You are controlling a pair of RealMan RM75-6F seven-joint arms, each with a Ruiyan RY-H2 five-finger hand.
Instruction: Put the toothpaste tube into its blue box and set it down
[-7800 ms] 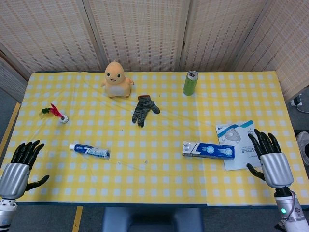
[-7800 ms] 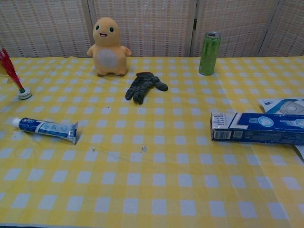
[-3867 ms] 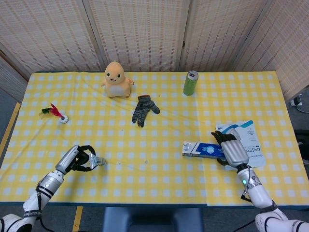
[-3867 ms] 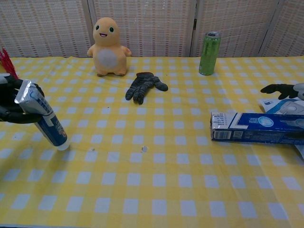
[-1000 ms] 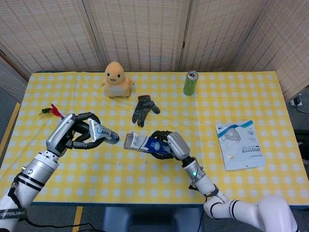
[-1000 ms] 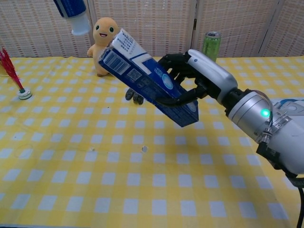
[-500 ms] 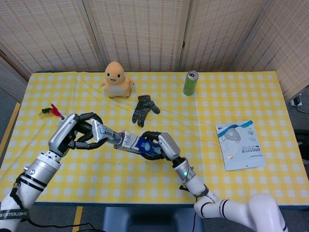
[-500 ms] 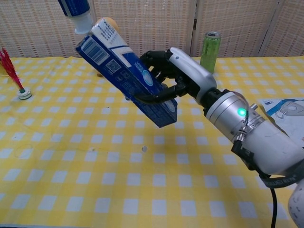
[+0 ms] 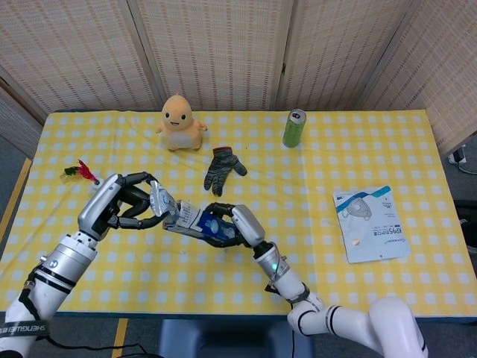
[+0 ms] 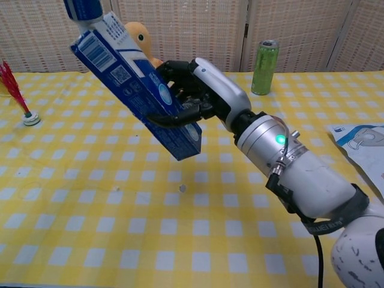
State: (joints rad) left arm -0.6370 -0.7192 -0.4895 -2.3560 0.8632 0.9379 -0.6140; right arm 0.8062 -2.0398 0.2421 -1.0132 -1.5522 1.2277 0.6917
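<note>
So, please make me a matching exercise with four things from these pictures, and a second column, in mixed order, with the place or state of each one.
Things:
1. blue box
2. toothpaste tube
3. green can
4. dark glove

Places or states:
A. stands upright near the far edge of the table
B. lies flat on the cloth in front of the plush toy
C. held in the air, tilted, by the right hand
D. gripped by the left hand, its front end at the box opening

Pairs: 1-C, 2-D, 3-A, 4-B
</note>
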